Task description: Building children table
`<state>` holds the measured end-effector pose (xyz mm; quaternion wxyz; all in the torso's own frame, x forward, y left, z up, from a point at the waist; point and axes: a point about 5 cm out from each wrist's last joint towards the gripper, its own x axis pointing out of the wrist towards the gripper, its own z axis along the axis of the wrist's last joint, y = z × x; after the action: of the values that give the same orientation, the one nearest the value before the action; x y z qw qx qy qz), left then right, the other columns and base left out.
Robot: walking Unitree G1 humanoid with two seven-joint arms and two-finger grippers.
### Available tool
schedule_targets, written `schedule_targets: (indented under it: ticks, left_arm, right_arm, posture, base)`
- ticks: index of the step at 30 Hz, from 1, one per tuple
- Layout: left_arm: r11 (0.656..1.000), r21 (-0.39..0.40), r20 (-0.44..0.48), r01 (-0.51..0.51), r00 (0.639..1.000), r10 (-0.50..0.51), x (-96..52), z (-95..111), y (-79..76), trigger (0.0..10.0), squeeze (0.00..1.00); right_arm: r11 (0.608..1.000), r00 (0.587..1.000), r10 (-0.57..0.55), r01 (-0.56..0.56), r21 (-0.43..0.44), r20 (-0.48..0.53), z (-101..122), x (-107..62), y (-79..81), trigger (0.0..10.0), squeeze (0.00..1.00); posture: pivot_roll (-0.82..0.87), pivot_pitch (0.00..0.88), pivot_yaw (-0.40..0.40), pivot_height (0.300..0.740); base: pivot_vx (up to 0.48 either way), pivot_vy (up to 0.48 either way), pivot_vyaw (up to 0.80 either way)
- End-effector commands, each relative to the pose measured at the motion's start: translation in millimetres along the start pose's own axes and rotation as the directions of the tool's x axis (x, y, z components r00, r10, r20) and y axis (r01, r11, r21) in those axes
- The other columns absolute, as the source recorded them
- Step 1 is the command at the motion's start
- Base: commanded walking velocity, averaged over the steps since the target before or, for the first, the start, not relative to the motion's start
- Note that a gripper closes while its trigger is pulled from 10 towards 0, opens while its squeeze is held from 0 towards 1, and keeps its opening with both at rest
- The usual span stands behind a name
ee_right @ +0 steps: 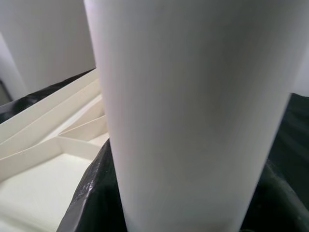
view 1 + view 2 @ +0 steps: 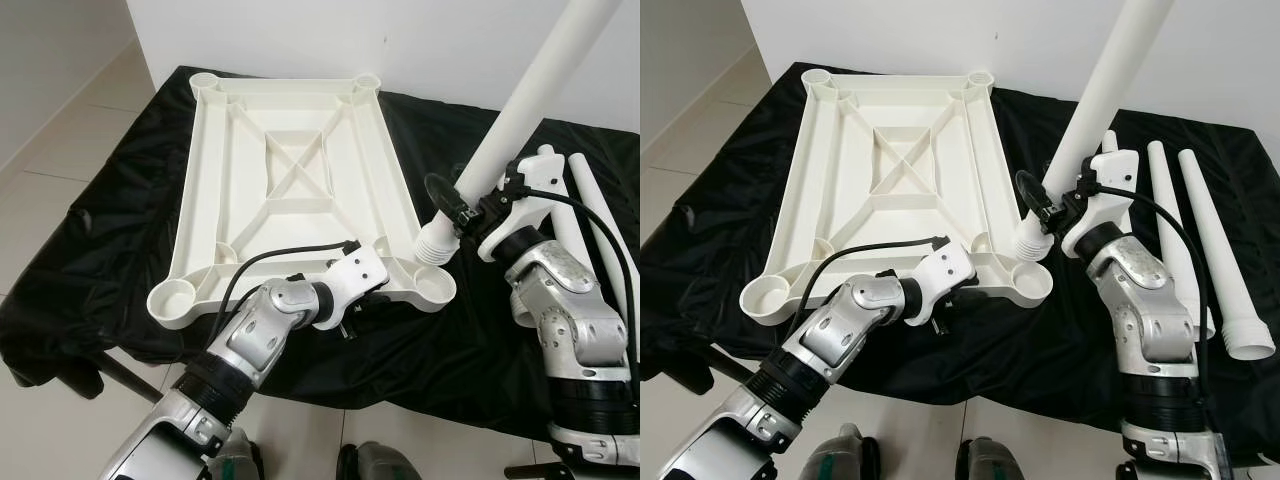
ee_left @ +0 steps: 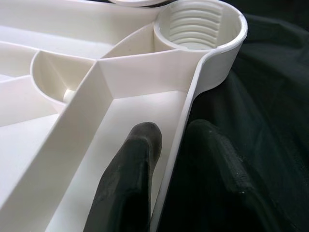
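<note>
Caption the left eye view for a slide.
Right gripper angles a leg toward the tabletop corner socket; left gripper clamps the rim.

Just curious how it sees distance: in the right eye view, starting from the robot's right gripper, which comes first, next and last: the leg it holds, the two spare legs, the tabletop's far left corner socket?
1. Held leg, in the right gripper.
2. Spare legs, lying to its right.
3. Far left corner socket, across the tabletop.
</note>
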<state>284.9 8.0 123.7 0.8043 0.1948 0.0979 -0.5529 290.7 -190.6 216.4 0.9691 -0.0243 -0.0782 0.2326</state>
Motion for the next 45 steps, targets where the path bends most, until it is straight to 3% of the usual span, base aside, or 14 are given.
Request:
schedule_targets:
  ticks: [1, 19, 29, 37, 45]
  left_arm:
    - [1.0, 0.008, -0.044, -0.011, 0.999, 0.011, -1.4, -6.8, 5.3, 10.0, 0.0]
    - [0.999, 0.028, -0.03, -0.017, 0.999, 0.018, 1.5, -2.6, 9.3, 10.0, 0.0]
    - [0.999, 0.033, -0.023, -0.015, 1.0, 0.016, 3.2, -0.1, 9.0, 10.0, 0.0]
    - [0.999, 0.032, -0.018, -0.016, 1.0, 0.016, 1.9, 1.1, 9.5, 10.0, 0.0]
    - [0.999, 0.034, -0.016, -0.016, 1.0, 0.016, 1.5, 1.9, 9.6, 10.0, 0.0]
  right_arm:
    - [0.999, 0.999, 0.032, -0.032, -0.011, 0.004, 5.2, -1.9, 3.0, 10.0, 0.0]
    - [0.995, 0.993, 0.097, -0.096, 0.018, -0.066, -3.2, -16.5, 14.0, 10.0, 0.0]
    - [0.993, 0.985, 0.11, -0.104, 0.058, -0.129, -22.2, -24.7, 20.7, 10.0, 0.0]
    - [0.996, 0.989, -0.006, 0.018, 0.083, -0.149, -42.8, -30.2, 8.1, 10.0, 0.0]
    - [0.992, 0.987, -0.052, 0.068, 0.103, -0.151, -51.3, -29.6, 5.8, 10.0, 0.0]
  posture:
    - [-0.06, 0.058, -0.032, 0.74]
    - [-0.07, 0.049, -0.037, 0.74]
    - [-0.06, 0.062, -0.036, 0.74]
    - [-0.06, 0.072, -0.027, 0.74]
    - [-0.06, 0.071, -0.025, 0.74]
  base:
    - [0.0, 0.0, 0.0]
    - [0.0, 0.0, 0.0]
    - [0.0, 0.0, 0.0]
    - [0.0, 0.0, 0.0]
    - [0.0, 0.0, 0.0]
